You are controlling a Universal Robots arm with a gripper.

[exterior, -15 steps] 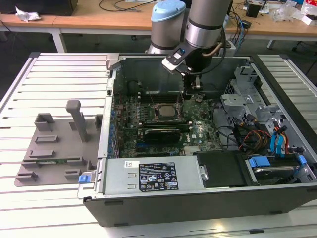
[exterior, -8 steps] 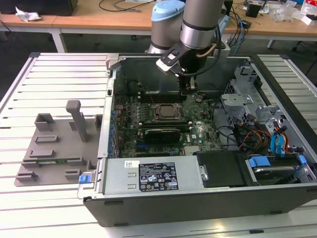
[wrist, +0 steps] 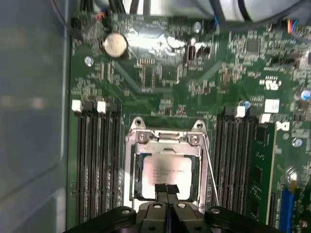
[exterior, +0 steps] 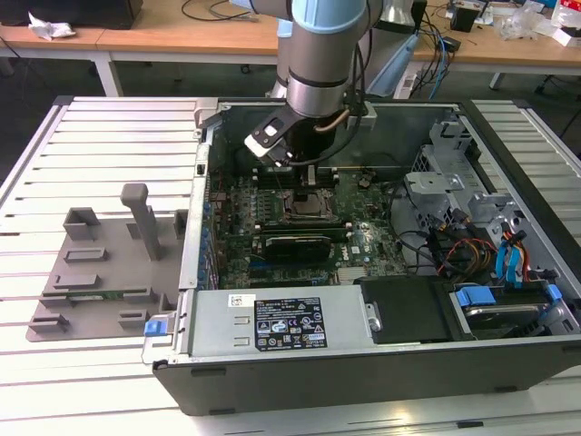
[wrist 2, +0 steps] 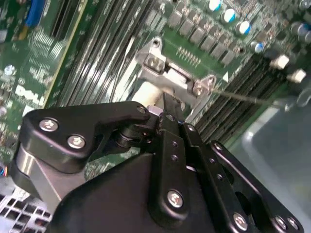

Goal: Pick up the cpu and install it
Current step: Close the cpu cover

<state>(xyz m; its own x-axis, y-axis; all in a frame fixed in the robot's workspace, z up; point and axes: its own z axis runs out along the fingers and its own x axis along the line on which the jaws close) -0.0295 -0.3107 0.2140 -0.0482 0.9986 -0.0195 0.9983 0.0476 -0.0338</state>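
Observation:
The cpu (wrist: 165, 170), a small square chip with a pale silver top, lies flat inside the open motherboard socket (wrist: 165, 138). In the first wrist view my gripper (wrist: 166, 190) is shut, its two fingertips pressed together over the chip's near edge; whether they touch it I cannot tell. The second wrist view shows the black fingers (wrist 2: 167, 114) reaching down to the pale cpu (wrist 2: 146, 91) beside the metal socket frame (wrist 2: 160, 65). In the exterior view the gripper (exterior: 310, 174) hangs straight above the socket (exterior: 309, 209) inside the open computer case.
Memory slots (wrist: 97, 160) flank the socket on both sides, and a thin latch lever (wrist: 210, 165) runs along it. A grey fixture plate with posts (exterior: 100, 263) lies outside the case at the exterior view's left. The power supply (exterior: 272, 322) and drive bay (exterior: 495, 304) fill the near side.

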